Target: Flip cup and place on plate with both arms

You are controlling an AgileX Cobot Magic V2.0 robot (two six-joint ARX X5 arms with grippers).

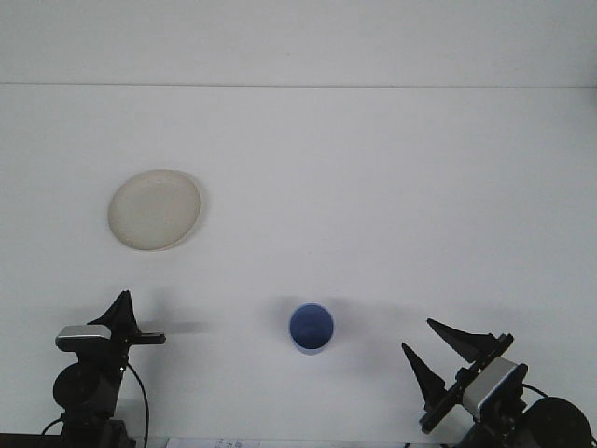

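I've got the blue cup (311,329) sitting upright on the white table (373,187), mouth facing up toward my camera. I can see straight down into it, the rim a full circle and the darker blue inside showing. So its long axis runs vertically, standing up off the table surface, opening on top, base down.

Taking the cup as my landmark: the plate (154,209) lies up and to the left of it, farther from the robot, well apart. It's a pale, cream-coloured round plate, lying flat, nothing on it.

The right gripper (446,359) is to the right of the cup and nearer the bottom edge of the view, clear of the cup with bare table between them. Its two dark pointed fingers (422,374) stand spread with a plain gap between them, grasping nothing. The jaws are released. The tips point up and to the left, roughly toward the cup's side of the table.

The left gripper (119,311) is to the left of the cup, at about the same depth, also well apart from it. From here I see a dark pointed shape above the grey wrist block, and one thin dark bar sticking out to the right. I cannot tell whether its jaws are parted or closed. Nothing appears to be in it.
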